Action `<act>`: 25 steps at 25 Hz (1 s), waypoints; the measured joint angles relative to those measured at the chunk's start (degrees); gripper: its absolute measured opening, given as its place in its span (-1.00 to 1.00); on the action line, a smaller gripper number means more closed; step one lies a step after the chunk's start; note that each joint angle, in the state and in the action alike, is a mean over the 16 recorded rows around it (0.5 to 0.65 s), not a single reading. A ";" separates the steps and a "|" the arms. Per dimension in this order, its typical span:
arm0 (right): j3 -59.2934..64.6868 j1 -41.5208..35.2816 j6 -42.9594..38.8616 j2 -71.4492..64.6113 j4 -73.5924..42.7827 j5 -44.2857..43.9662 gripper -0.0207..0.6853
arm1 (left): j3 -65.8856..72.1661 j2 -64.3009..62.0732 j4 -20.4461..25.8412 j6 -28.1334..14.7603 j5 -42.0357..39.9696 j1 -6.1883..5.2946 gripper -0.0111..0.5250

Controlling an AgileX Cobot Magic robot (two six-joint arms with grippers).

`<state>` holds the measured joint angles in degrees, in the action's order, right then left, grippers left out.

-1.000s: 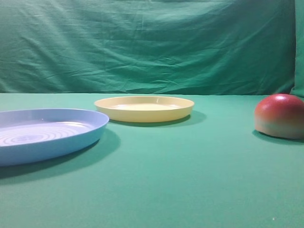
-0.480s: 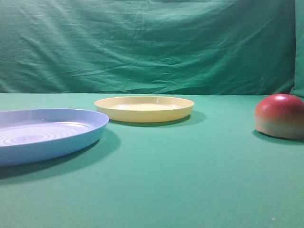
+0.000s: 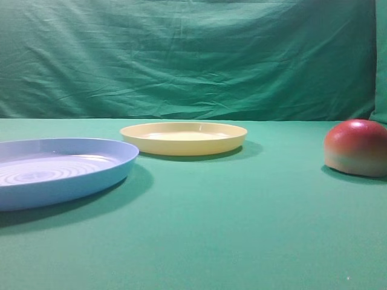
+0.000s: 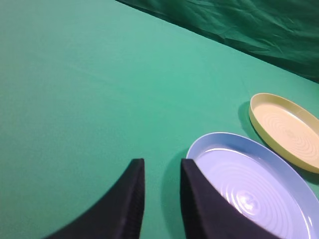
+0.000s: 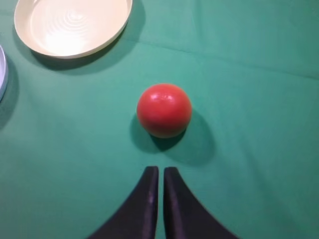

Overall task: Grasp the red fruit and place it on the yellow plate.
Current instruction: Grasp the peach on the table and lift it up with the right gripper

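Observation:
The red fruit rests on the green cloth at the far right, dome up, red fading to pale green at its base. From the right wrist view, the fruit lies just ahead of my right gripper, whose dark fingers are shut with only a sliver between them and hold nothing. The yellow plate sits empty at the middle back; it also shows as the yellow plate up left of the fruit. My left gripper hovers open and empty beside the blue plate's edge. Neither gripper appears in the exterior view.
A light-blue plate with concentric rings lies at the front left, close to the yellow plate and partly under my left gripper's right finger. A green curtain closes off the back of the table.

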<state>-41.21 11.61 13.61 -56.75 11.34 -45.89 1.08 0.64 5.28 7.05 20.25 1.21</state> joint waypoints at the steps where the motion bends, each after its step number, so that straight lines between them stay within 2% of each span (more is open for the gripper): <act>1: -0.50 0.00 1.16 -1.16 0.26 -0.21 -0.72 | 0.00 0.00 0.00 0.00 0.00 0.00 -0.37; 12: -4.25 0.19 11.26 -13.80 3.35 -1.50 0.49 | 0.00 0.00 0.00 0.00 0.00 0.00 -0.37; 15: -4.39 0.65 12.35 -17.41 3.97 0.02 0.74 | 0.00 0.00 0.00 0.00 0.00 0.00 -0.37; 19: -4.43 1.66 13.29 -22.73 4.44 3.71 0.87 | 0.00 0.00 0.00 0.00 0.00 0.00 -0.37; 25: -4.50 3.19 14.21 -30.78 4.37 11.17 0.77 | 0.00 0.00 0.00 0.00 0.00 0.00 -0.37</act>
<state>-45.72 14.79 27.82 -87.53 15.71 -34.72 1.08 0.64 5.28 7.05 20.25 1.21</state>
